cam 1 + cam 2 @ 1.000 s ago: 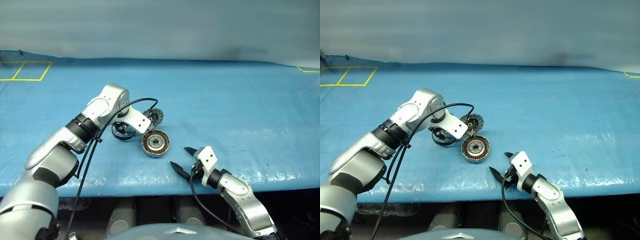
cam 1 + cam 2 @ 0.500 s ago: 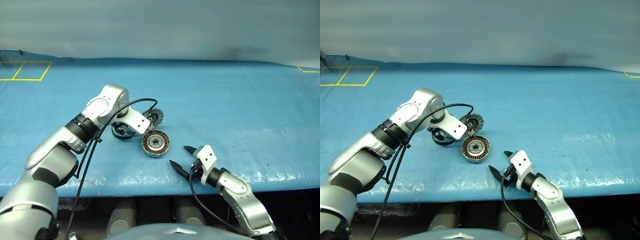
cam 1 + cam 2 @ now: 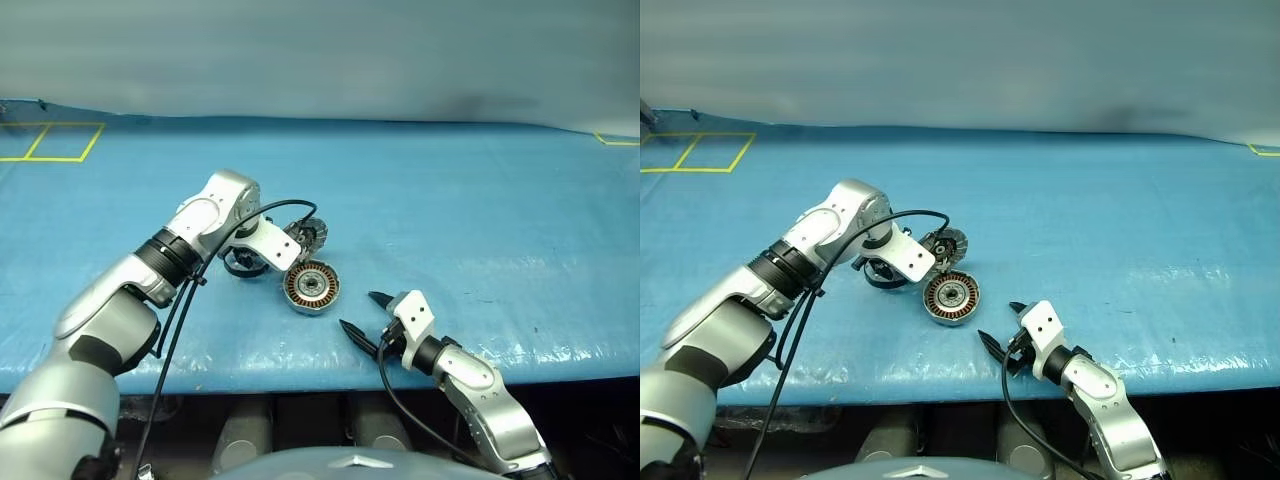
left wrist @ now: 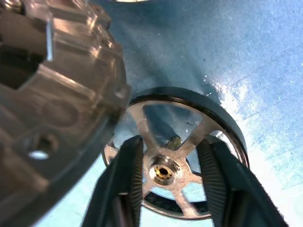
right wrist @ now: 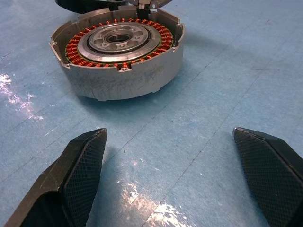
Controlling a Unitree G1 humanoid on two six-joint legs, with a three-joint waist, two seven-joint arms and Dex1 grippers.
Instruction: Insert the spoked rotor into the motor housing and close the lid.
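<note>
I'm working the left gripper (image 4: pixel 163 182) straight down over the spoked rotor (image 4: pixel 175 161), which is lying flat on the blue table cover (image 3: pixel 480 200) left of centre in the head views. In the left wrist view the two black fingers (image 4: pixel 128 184) are straddling the round hub, reaching through the gaps between spokes; they are standing narrow, close on either side of the hub, but I cannot tell whether they are pressing on it yet, so I'm not calling it a grip. Going for the hub makes sense to me: it should lift the wheel level for dropping into the case.

The motor housing (image 5: pixel 118 52) is sitting open just right of the rotor, its copper windings facing up, and the lid (image 3: pixel 943 243) is standing tilted up behind it at the hinge edge, out of the way.

My right gripper (image 5: pixel 170 175) is waiting near the lower middle of the head frame, jaws spread wide and empty, pointing at the housing, probably ready to steady it.

From the head views the left wrist is covering most of the rotor. The bulky grey metal part crowding the upper left of the wrist picture is the motor housing's tilted lid, seen close up.
</note>
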